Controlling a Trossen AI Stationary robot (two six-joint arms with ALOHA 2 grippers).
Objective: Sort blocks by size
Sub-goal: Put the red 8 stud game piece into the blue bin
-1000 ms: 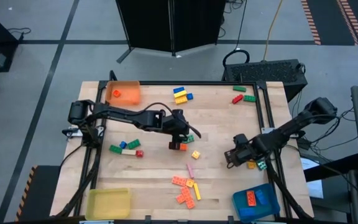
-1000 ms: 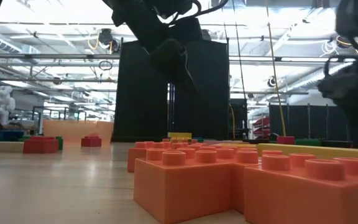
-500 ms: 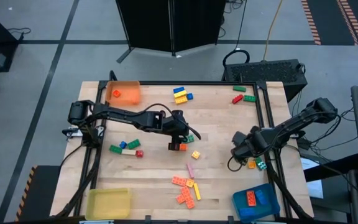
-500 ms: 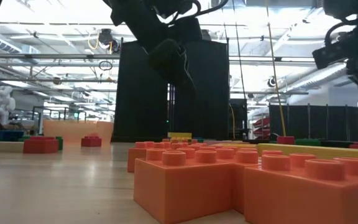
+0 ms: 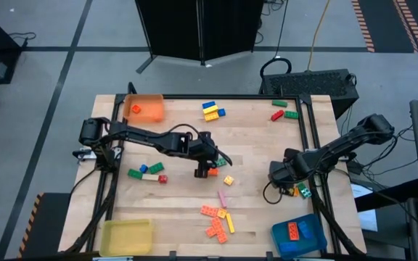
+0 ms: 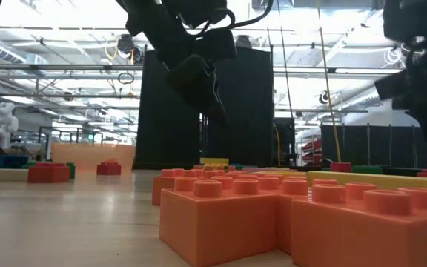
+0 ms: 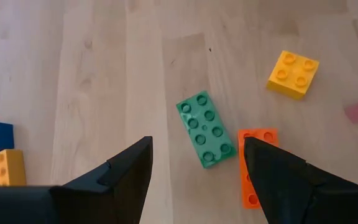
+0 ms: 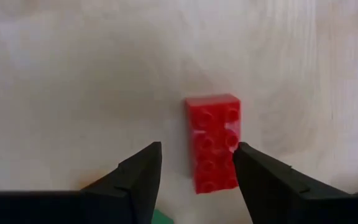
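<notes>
Green is the block (image 7: 206, 128) framed between the spread fingers of the left gripper (image 7: 194, 180) near the table's middle, an orange one (image 7: 254, 164) touching its side. Toward the right edge, the right gripper (image 8: 197, 171) hovers with fingers apart over a red block (image 8: 214, 142), nothing pinched. Both arms seem at the picking step; each next needs to descend and close squarely. The orange neighbour crowds the left approach; the red block has bare wood around it, though the table (image 5: 260, 145) frame lies near.

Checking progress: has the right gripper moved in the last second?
Yes. In the high view the right gripper has shifted slightly away from the blue tray.
</notes>
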